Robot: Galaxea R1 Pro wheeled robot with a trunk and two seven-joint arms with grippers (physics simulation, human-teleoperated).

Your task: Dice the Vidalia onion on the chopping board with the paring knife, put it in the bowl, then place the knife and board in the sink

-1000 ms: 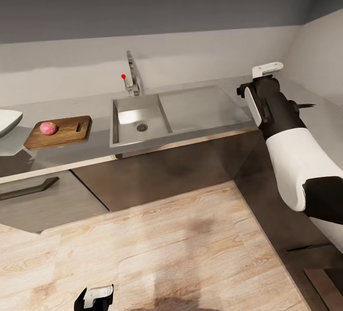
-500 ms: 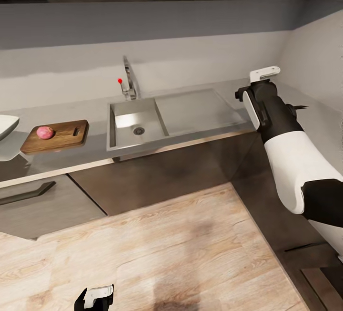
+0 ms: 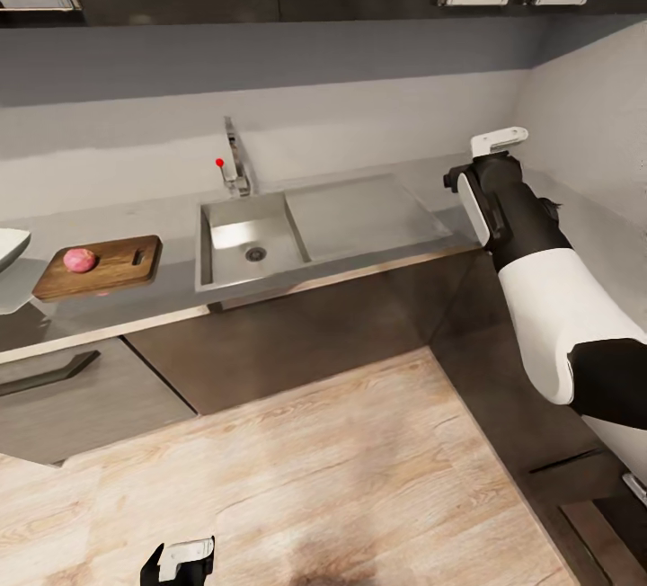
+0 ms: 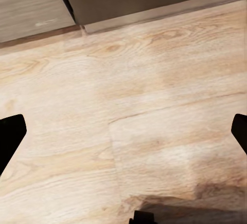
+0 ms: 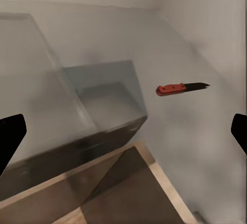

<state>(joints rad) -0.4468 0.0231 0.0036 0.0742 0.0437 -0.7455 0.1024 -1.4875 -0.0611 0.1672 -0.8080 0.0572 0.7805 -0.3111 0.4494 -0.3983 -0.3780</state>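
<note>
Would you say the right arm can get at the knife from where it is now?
Probably yes. The right gripper is raised over the countertop, jaws open and empty, and the knife lies flat on bare counter ahead of its fingers with nothing between them. It would need to come down and forward.

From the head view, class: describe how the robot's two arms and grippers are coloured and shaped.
The right arm has rounded white shells joined by black segments, ending in a black wrist with a white bracket. The left gripper is a white block between black parts. In the wrist views, fingertips show as plain black.
</note>
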